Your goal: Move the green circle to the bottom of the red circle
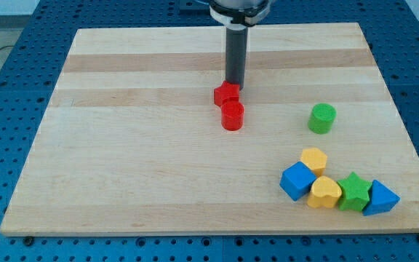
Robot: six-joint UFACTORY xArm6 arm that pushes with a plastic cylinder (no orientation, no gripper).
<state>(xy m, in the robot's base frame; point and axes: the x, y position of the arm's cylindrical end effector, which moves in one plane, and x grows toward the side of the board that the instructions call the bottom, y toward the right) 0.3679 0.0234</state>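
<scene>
Tip (235, 86) sits just above the red block (226, 94), apparently touching; red circle (232, 116) adjoins below. Green circle (322, 118) lies well right, untouched. No gripper fingers; nothing grasped.

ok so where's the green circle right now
The green circle sits alone on the view's right, apart from the red circle and above the yellow block topping the bottom-right cluster.

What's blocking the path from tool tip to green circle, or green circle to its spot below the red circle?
My tip sits at the view's top side of the red block that touches the red circle. The green circle lies off to the view's right. Nothing visible stands between tip and green circle, nor between it and the board below the red circle.
</scene>
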